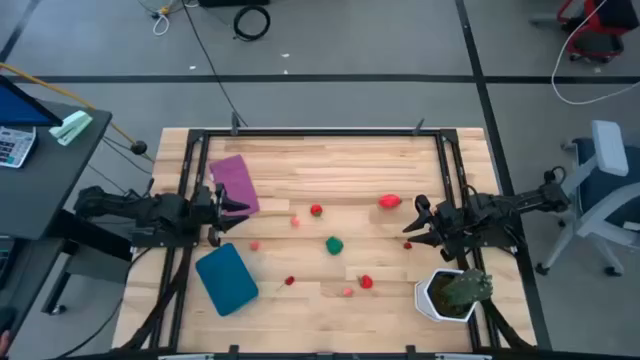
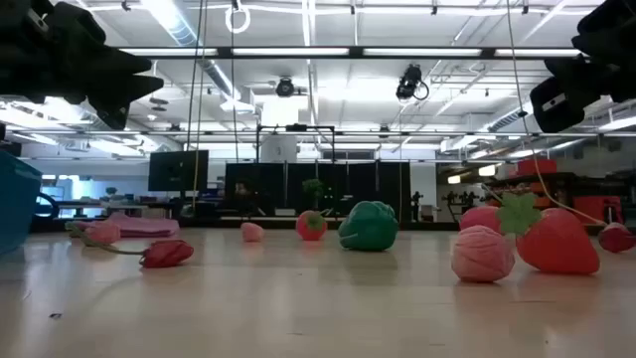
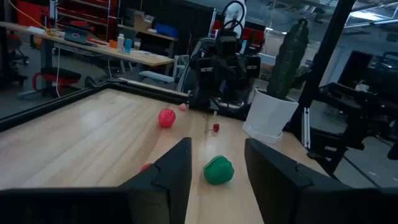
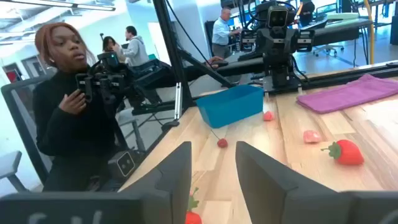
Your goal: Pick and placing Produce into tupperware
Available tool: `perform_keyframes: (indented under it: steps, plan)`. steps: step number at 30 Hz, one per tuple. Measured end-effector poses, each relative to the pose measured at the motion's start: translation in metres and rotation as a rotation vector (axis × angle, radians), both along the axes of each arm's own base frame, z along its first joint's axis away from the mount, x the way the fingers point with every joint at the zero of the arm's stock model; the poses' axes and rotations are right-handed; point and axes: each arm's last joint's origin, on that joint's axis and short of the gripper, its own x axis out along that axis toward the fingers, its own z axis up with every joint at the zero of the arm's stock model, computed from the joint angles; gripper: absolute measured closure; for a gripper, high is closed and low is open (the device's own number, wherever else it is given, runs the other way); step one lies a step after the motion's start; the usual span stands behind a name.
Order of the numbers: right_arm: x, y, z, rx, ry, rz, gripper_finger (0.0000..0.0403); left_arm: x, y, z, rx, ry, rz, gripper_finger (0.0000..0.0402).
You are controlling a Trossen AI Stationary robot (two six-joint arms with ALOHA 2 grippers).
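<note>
High view shows me the tupperware (image 1: 227, 278) near the table's front left with no produce inside, the green produce (image 1: 334, 244) and red pieces lying mid-table, and farther apart the left gripper (image 1: 232, 206) and right gripper (image 1: 412, 226), both open, holding nothing.

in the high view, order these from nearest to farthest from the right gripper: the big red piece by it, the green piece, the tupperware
From the right gripper, at the table's right side:
1. The red produce piece, just beside it, toward the far edge.
2. The green produce piece, mid-table.
3. The tupperware, far across on the left, below the left gripper.
</note>
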Motion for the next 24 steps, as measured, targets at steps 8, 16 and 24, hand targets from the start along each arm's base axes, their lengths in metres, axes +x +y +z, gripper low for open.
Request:
perform_keyframes:
  steps: [8, 16, 24]
  plan:
    - [0.0000, 0.0000, 0.0000, 0.000, 0.000, 0.000, 0.0270, 0.0000, 0.0000, 0.0001, 0.000, 0.000, 0.000, 0.0249]
    - [0.0000, 0.0000, 0.0000, 0.000, 0.000, 0.000, 0.0270, 0.0000, 0.0000, 0.0000, 0.000, 0.000, 0.000, 0.0245]
    - [0.0000, 0.0000, 0.0000, 0.000, 0.000, 0.000, 0.0270, 0.0000, 0.0000, 0.0000, 0.000, 0.000, 0.000, 0.0250]
